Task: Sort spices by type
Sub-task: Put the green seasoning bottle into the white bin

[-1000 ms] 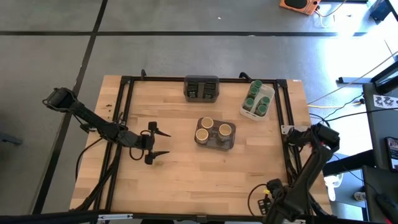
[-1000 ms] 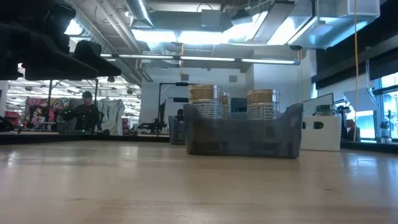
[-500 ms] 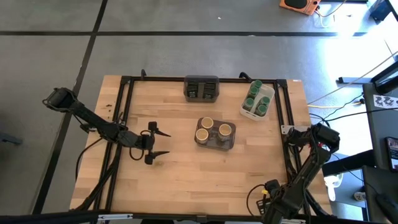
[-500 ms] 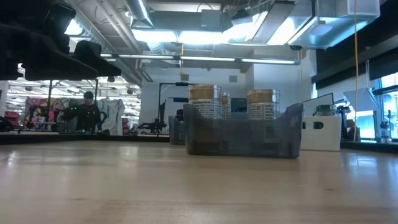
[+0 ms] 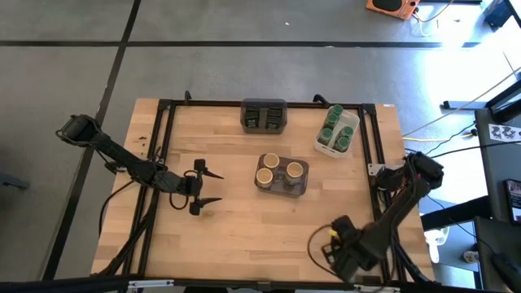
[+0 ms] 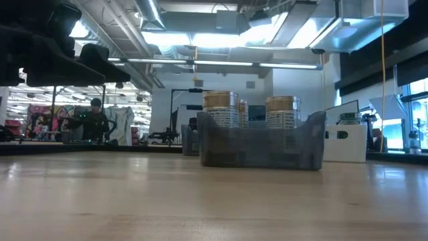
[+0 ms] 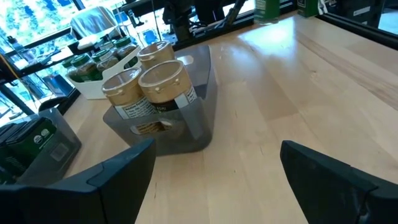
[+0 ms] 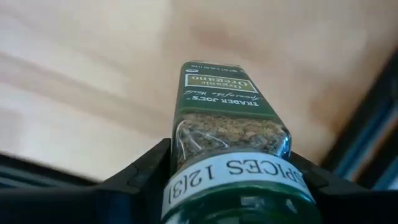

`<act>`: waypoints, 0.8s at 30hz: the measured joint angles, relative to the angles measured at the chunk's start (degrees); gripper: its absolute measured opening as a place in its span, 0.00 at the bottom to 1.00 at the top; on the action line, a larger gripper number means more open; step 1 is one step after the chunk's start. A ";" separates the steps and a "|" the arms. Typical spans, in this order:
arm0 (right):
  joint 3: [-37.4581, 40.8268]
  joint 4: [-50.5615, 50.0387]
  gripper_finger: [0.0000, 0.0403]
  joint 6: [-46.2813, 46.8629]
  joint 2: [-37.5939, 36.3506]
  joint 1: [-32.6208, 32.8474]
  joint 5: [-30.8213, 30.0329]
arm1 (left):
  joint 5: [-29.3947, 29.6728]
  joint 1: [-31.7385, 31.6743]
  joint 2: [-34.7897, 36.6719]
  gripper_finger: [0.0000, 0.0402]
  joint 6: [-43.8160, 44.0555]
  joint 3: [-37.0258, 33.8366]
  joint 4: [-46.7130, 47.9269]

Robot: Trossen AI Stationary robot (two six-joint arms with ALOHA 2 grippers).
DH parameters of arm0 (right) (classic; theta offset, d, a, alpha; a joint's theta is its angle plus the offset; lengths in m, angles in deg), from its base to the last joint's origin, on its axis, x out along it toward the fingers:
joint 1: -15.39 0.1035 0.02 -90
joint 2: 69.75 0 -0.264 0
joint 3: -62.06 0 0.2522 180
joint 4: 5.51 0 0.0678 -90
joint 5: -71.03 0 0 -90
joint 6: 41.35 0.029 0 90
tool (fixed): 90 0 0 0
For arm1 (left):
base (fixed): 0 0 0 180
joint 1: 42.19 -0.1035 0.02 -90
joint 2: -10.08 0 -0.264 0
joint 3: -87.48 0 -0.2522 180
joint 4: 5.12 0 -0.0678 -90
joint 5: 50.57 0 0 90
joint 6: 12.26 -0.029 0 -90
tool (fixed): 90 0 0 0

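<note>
In the right wrist view, my right gripper [image 8: 227,177] is shut on a green-lidded spice jar [image 8: 225,118] with a green label and dried herbs inside. In the high view this gripper [image 5: 340,247] hangs over the table's near right corner. My left gripper [image 5: 213,187] stands open at the table's left middle with nothing between its fingers [image 7: 124,168]. Three tan-lidded jars [image 5: 275,170] stand in a grey bin [image 5: 299,185] at mid-table. Dark tins [image 5: 264,115] sit in a bin at the far edge. Green-lidded jars [image 5: 335,130] fill a white tray [image 5: 352,122] at the far right. My right gripper pinches the jar between its two fingers [image 8: 140,171] at its upper end [image 8: 186,155], just under the green lid. The fingers come from above, pointing down. The jar hangs upright below them, its base toward the table, lifted clear of the wood.
A black frame [image 5: 163,130] runs round the tabletop's edges. Bare wood [image 5: 252,228] lies between the grey bin and the near edge. In the low view the grey bin [image 6: 261,148] stands mid-table, and a person [image 6: 90,120] shows far off in the room.
My right arm has swung toward the table's left, its gripper still over the wood near the front edge, and its wrist has rolled. My left arm has kept still.
</note>
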 joint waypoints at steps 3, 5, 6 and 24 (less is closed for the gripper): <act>-0.85 -3.53 0.51 -5.09 -1.47 -3.63 -4.99 | 0.00 0.00 0.00 0.85 0.33 -0.02 0.00; -1.10 -6.03 0.51 -8.60 -2.24 -6.14 -7.62 | 0.00 0.01 0.00 0.85 0.72 -0.02 0.02; -1.11 -7.18 0.51 -10.15 -2.75 -7.38 -8.91 | 0.00 0.01 0.00 0.85 0.80 -0.02 0.02; -1.12 -19.18 0.51 -38.28 -14.73 -37.86 -30.30 | 0.00 0.01 0.00 0.85 1.31 -0.02 0.45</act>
